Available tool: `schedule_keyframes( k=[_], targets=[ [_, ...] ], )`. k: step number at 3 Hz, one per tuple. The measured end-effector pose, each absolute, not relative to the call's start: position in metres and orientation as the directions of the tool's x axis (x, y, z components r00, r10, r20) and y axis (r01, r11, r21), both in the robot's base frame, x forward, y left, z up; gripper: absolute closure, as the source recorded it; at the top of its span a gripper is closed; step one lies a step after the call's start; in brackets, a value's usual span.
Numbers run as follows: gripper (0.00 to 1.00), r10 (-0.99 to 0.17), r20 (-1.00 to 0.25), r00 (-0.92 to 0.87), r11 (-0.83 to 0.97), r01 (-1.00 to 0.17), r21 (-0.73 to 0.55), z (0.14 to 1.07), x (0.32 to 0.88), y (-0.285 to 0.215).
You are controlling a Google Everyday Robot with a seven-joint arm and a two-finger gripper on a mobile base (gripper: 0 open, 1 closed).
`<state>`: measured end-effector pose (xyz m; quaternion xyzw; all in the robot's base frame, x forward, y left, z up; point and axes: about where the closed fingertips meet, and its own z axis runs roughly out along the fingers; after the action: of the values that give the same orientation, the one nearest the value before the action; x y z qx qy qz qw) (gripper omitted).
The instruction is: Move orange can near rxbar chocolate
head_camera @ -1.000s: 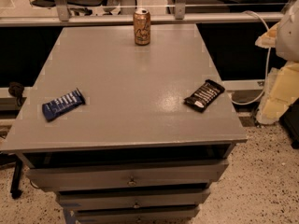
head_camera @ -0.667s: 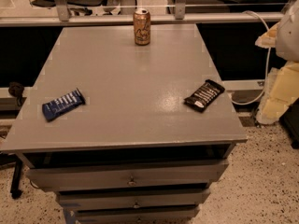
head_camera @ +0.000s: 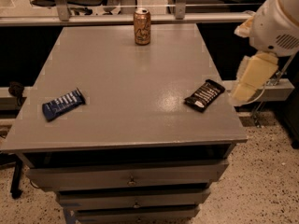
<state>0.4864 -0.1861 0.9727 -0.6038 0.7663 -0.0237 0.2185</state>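
My gripper has edged closer to the table's right side (fully open). The orange can stays upright at the far edge, well apart from the rxbar chocolate. My arm is cut off top right.

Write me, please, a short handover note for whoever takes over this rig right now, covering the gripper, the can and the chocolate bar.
Gripper: off the right side of the table, beside the rxbar chocolate, nowhere near the can.
Orange can: upright at the far edge, untouched.
Rxbar chocolate: flat near the right edge. The blue wrapper on the left is not the target.
Done: nothing yet.
Left: reach the can, grasp it, set it beside the bar.
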Motion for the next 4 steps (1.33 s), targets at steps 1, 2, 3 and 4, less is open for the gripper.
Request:
schedule_keyframes(
  k=[1,2,3,4],
  targets=[
    [0.0,-0.903,-0.404,-0.147,0.296,-0.894,-0.336,0.971,0.544,-0.164],
    [0.0,-0.852,-0.508,-0.125,0.343,-0.867,-0.361,0.97,0.6,-0.142],
    [0.0,-0.77,-0.626,-0.125,0.42,-0.837,-0.35,0.962,0.652,-0.128],
    [0.0,-0.634,-0.755,-0.166,0.526,-0.809,-0.264,0.95,0.706,-0.123]
  ],
)
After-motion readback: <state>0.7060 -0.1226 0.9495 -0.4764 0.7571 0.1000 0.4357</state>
